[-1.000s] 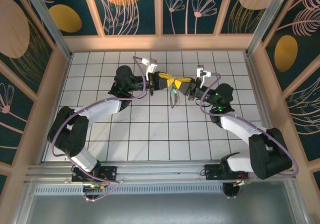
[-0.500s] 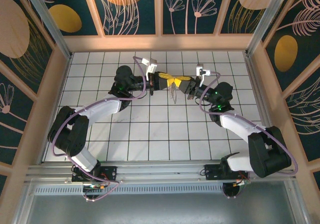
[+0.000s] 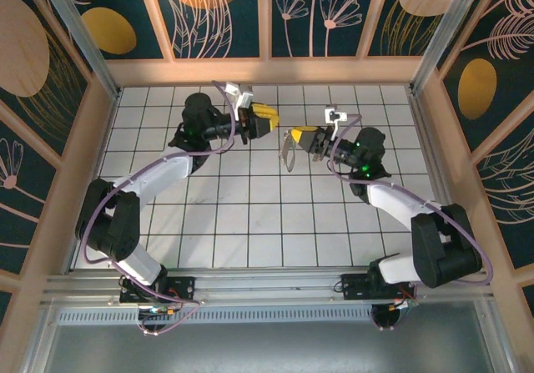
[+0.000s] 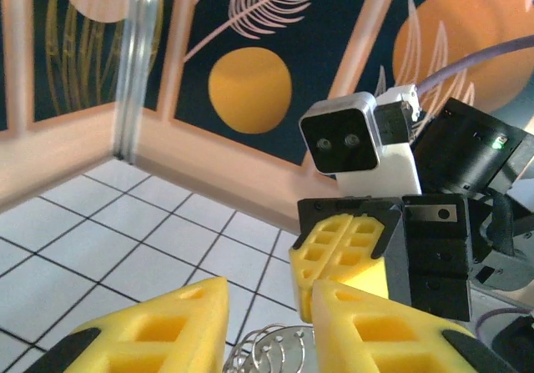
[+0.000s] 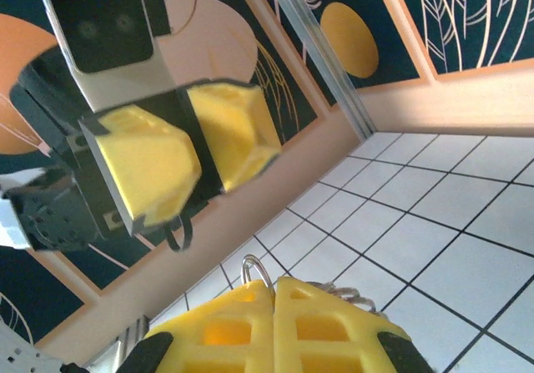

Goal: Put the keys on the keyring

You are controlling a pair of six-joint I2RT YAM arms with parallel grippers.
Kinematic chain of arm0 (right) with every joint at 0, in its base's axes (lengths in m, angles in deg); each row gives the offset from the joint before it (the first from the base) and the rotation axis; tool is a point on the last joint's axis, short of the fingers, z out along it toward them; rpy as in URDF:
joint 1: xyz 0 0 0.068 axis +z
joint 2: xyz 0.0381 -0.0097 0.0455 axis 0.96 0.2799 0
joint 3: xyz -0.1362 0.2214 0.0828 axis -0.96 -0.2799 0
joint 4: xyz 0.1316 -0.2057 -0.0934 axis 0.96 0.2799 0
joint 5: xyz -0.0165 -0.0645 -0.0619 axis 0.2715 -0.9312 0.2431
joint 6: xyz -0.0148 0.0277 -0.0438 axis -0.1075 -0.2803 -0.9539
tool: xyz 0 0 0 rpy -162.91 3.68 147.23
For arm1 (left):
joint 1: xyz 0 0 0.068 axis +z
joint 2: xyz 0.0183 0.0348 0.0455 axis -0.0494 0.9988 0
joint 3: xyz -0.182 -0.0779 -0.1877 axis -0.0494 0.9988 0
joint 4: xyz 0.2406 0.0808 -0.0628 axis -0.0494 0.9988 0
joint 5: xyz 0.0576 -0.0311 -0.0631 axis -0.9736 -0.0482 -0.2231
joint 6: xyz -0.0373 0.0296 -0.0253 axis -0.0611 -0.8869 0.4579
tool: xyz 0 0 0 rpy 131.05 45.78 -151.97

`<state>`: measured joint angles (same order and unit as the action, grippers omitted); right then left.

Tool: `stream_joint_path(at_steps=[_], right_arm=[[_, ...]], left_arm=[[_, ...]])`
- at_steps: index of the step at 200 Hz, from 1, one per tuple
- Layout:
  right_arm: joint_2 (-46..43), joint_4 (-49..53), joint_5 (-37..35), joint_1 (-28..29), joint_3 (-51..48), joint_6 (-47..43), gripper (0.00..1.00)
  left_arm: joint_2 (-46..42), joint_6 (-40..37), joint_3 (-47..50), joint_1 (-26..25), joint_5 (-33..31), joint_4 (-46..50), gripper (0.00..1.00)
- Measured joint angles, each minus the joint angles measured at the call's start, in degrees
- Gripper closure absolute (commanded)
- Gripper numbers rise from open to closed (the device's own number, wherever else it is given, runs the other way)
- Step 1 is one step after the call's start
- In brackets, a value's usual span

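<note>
Left gripper (image 3: 265,119) off the keyring (image 3: 286,151), jaws apart, back from right gripper (image 3: 303,133).

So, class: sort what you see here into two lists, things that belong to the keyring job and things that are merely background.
Part of the job:
- right gripper, jaws shut on the keyring, which hangs below it
- left gripper, jaws apart, holding nothing

Background:
- tiled table
- patterned wall panels

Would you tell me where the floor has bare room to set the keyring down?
Bare: the near tiles between both arms, and the far-right corner. Crowded: far middle, where the left claw faces the right claw holding the keyring.
</note>
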<state>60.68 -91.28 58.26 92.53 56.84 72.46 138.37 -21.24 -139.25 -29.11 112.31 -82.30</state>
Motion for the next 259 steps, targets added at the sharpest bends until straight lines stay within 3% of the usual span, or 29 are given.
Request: stream_joint_path(at_steps=[48,115,167,259], right_arm=[[5.2,10.5,4.9,-0.1,9.6,-5.8,1.0],[12.0,24.3,9.3,-0.5,19.5,-13.8,1.0],[12.3,28.4,10.3,-0.7,20.7,-16.1,1.0],[13.3,28.8,11.7,-0.6,21.8,-16.5,1.0]], left_arm=[[1.0,-8.2,-7.8,1.5,3.9,13.2,0.63],[9.4,-16.5,-18.1,3.9,10.0,28.9,0.63],[12.2,-19.0,-21.0,5.2,14.0,35.4,0.63],[14.6,-18.9,-22.0,5.2,18.6,37.3,0.65]])
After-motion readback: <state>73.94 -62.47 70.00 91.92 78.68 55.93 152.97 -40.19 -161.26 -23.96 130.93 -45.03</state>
